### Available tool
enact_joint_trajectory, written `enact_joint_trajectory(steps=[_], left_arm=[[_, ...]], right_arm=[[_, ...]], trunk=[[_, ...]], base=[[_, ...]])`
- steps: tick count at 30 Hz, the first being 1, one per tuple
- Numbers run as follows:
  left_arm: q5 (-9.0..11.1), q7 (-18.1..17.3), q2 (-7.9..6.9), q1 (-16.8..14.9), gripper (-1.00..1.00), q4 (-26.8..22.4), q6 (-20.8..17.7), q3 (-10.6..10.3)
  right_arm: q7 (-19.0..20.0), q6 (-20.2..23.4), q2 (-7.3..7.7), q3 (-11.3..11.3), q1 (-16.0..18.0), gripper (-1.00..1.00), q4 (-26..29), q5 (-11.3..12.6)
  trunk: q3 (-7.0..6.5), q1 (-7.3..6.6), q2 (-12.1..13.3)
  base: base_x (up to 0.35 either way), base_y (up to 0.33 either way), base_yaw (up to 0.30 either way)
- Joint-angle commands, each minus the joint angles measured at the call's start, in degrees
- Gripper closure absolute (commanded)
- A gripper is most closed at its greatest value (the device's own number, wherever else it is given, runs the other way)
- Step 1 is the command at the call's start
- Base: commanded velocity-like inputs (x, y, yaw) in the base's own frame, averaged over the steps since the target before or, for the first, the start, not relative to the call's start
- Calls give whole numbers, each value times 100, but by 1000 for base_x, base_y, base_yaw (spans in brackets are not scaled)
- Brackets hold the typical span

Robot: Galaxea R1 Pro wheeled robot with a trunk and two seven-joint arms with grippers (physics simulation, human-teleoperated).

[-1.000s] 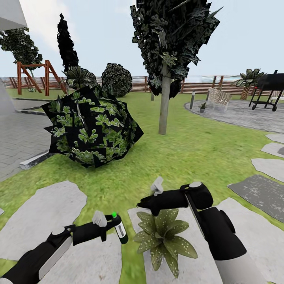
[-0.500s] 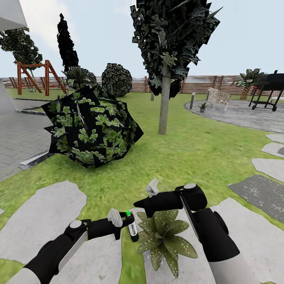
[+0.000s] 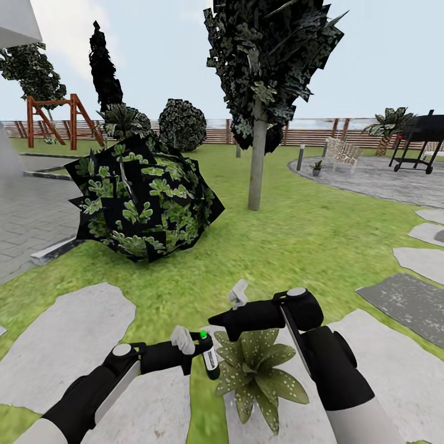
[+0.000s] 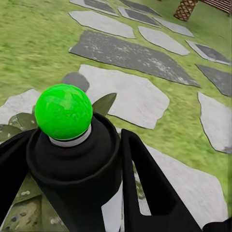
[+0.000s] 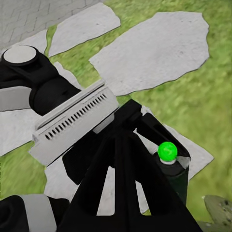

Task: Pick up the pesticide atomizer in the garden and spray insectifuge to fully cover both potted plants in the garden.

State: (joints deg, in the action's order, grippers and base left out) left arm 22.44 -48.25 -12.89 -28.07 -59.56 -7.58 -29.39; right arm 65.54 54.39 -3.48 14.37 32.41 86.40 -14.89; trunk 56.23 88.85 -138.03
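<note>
Atomizer (image 3: 208, 356): upright, green-tipped, pinched in your left gripper's (image 3: 196, 350) fingers, just beside the plant (image 3: 258, 369) on its stone (image 3: 394, 370).
Right gripper (image 3: 229, 308): above the plant, finger state unclear.
Advice: aim the tip over the rosette, sweep leaf to leaf.

lawn (image 3: 296, 234) | grey stepping stones (image 3: 61, 333) set in | 1 potted plant (image 3: 256, 364) on stone

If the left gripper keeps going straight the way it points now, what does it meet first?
Probably the potted plant: the left gripper, shut on the pesticide atomizer, points toward its nearest leaves. Depth is unclear; it may pass just above them.
</note>
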Motion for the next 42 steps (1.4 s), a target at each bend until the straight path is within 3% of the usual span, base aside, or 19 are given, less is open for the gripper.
enact_joint_trajectory(steps=[1,7,42], left_arm=[[61,-3,8,-5,100,-3,-69,-14],[59,22,35,-11,100,-7,-145,-7],[88,-21,4,-167,100,-177,-125,8]], right_arm=[[56,27,-4,18,4,100,3,-59],[55,28,-4,174,8,100,0,-50],[72,35,15,155,11,100,8,-34]], trunk=[[6,-1,-3],[6,-1,-3],[6,-1,-3]], base=[[0,0,0],[0,0,0],[0,0,0]])
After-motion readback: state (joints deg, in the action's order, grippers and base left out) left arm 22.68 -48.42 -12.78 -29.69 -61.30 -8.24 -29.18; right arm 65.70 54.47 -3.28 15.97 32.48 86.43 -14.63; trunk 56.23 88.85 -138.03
